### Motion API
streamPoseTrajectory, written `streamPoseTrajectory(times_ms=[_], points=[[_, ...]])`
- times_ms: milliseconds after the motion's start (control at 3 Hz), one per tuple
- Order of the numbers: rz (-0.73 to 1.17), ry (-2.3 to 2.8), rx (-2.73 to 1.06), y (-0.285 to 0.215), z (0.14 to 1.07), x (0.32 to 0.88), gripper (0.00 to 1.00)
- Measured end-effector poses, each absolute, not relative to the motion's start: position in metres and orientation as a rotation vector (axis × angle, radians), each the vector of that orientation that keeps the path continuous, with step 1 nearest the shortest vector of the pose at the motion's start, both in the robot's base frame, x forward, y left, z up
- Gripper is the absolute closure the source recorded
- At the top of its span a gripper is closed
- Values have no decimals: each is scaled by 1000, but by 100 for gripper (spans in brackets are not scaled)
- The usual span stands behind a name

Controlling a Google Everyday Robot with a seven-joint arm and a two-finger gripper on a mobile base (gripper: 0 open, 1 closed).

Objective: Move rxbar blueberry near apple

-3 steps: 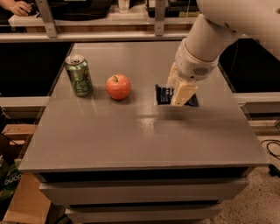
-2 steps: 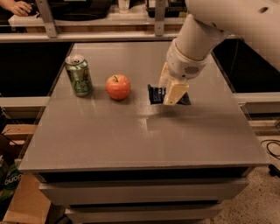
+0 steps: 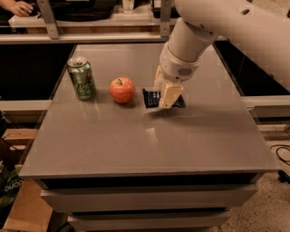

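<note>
Since a second earlier, the gripper (image 3: 162,97) had travelled left across the counter (image 3: 149,145), and the rxbar blueberry (image 3: 150,96) had gone with it, closing much of the gap to the apple (image 3: 122,89). The apple and the green drink can (image 3: 81,78) sat where they had been.

At this moment the gripper hung low over the middle of the counter, reaching down from the white arm (image 3: 190,41) that entered from the upper right. It was narrowed onto the dark blue wrapper, its cream fingers (image 3: 169,94) clamped across the bar's middle so that one dark end stuck out to the left and the other to the right. The bar lay roughly flat, its long side running left to right. Whether it rested on the counter or hung just above it could not be told, since the gripper hid most of it.

The bar's left end was just beside the apple, not touching, with a thin strip of grey counter between them. The apple stood upright, stem up. The can stood upright to the left of the apple, near it and apart from it, close to the counter's left edge. A person's hand (image 3: 18,7) showed at the top left corner, beyond the counter.
</note>
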State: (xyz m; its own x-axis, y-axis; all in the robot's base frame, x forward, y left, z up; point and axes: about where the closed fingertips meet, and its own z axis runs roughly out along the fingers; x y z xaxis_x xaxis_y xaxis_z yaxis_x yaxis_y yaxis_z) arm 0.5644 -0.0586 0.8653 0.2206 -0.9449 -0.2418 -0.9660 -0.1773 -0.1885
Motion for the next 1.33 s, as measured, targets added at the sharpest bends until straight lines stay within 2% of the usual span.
streamPoseTrajectory(times_ms=[667, 1000, 1333], points=[[123, 1760, -2247, -36, 858, 580, 100], [131, 1770, -2255, -34, 854, 584, 82], [137, 1777, -2259, -32, 851, 587, 59]])
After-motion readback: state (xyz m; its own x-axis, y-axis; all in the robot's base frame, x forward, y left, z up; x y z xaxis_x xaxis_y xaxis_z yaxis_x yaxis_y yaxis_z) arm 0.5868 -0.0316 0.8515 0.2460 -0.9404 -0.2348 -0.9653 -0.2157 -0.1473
